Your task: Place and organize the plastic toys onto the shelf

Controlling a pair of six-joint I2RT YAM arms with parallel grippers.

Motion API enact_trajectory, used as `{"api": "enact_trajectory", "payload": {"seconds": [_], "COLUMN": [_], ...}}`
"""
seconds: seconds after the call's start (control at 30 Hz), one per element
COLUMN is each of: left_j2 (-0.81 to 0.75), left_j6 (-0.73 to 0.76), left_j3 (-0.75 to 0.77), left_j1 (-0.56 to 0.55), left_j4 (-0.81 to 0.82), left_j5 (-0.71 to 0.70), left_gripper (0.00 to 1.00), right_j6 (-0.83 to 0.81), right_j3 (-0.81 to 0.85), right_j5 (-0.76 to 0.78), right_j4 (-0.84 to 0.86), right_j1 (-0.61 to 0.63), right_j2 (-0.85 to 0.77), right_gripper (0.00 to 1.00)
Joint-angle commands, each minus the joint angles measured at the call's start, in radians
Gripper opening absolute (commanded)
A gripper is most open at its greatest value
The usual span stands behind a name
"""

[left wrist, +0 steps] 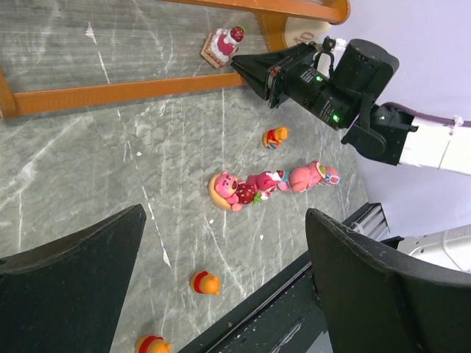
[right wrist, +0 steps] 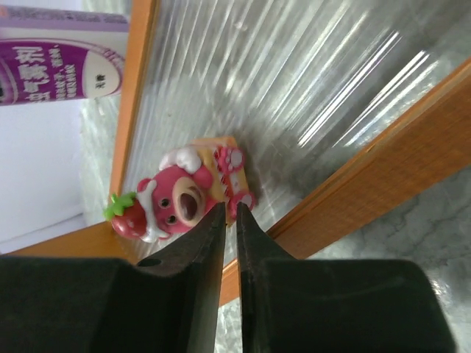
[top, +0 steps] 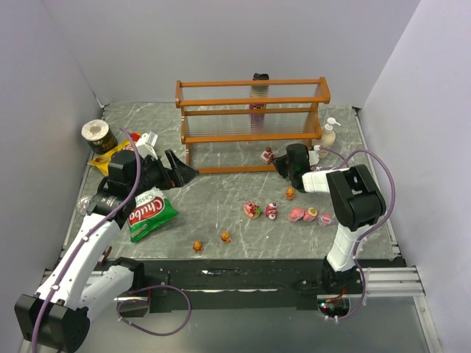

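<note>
The shelf (top: pixel 254 137) stands at the back middle. One pink bear toy with a strawberry (top: pixel 268 155) lies on its bottom tier, also in the right wrist view (right wrist: pixel 180 198) and the left wrist view (left wrist: pixel 224 44). My right gripper (top: pixel 282 166) is shut and empty, its tips (right wrist: pixel 229 207) just short of that toy. Several pink toys (top: pixel 296 215) lie in a row on the table, with one orange toy (top: pixel 290 193) behind them and two orange toys (top: pixel 225 237) near the front edge. My left gripper (top: pixel 185 175) is open and empty (left wrist: pixel 224 215) at the shelf's left end.
A green chip bag (top: pixel 151 213) lies under my left arm. A can (top: pixel 96 133) and a yellow bag (top: pixel 108 162) sit at the far left. A lotion bottle (top: pixel 328 134) stands right of the shelf. A purple box (top: pixel 257 99) stands behind the shelf.
</note>
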Motion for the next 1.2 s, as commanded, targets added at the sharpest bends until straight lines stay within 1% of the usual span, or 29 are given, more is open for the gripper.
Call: {"api": "enact_trajectory", "payload": {"seconds": [0.0, 0.1, 0.23, 0.43, 0.53, 0.57, 0.7, 0.83, 0.87, 0.9, 1.0, 1.03, 1.17], "left_j2": [-0.002, -0.002, 0.000, -0.002, -0.002, -0.002, 0.000, -0.003, -0.005, -0.006, -0.008, -0.008, -0.002], "left_j6": [-0.010, -0.008, -0.008, -0.004, -0.004, -0.004, -0.004, -0.004, -0.004, -0.004, -0.004, -0.004, -0.003], "left_j3": [0.001, 0.001, -0.002, -0.002, -0.003, -0.005, -0.006, -0.003, -0.002, -0.002, -0.002, -0.003, -0.002], "left_j1": [-0.002, -0.002, -0.002, -0.002, -0.002, -0.002, -0.002, -0.002, -0.002, -0.002, -0.002, -0.002, 0.000], "left_j4": [0.041, 0.039, 0.044, 0.041, 0.044, 0.045, 0.047, 0.042, 0.039, 0.039, 0.039, 0.039, 0.039], "left_j5": [0.019, 0.022, 0.024, 0.026, 0.027, 0.027, 0.027, 0.024, 0.024, 0.023, 0.022, 0.021, 0.021], "left_gripper": [0.96, 0.96, 0.96, 0.96, 0.96, 0.96, 0.96, 0.96, 0.96, 0.96, 0.96, 0.96, 0.96], "right_j6": [-0.041, -0.048, -0.060, -0.153, -0.218, -0.253, -0.288, -0.278, -0.281, -0.287, -0.331, -0.362, -0.431], "right_j3": [0.028, 0.028, 0.020, -0.003, -0.047, -0.066, -0.103, -0.094, -0.089, -0.075, -0.066, -0.066, -0.069], "right_j5": [0.050, 0.053, 0.050, 0.062, 0.085, 0.086, 0.050, 0.007, 0.004, 0.000, -0.016, -0.026, -0.059], "right_j4": [-0.224, -0.221, -0.201, -0.149, -0.091, -0.021, 0.084, 0.133, 0.135, 0.139, 0.158, 0.196, 0.257], "right_j1": [-0.006, -0.007, -0.006, 0.000, 0.010, 0.011, 0.014, 0.016, 0.017, 0.017, 0.017, 0.017, 0.017], "right_j2": [-0.012, -0.019, -0.027, -0.070, -0.106, -0.114, -0.117, -0.082, -0.078, -0.073, -0.064, -0.062, -0.055], "right_gripper": [0.25, 0.28, 0.29, 0.29, 0.33, 0.38, 0.48, 0.58, 0.62, 0.63, 0.68, 0.69, 0.76]}}
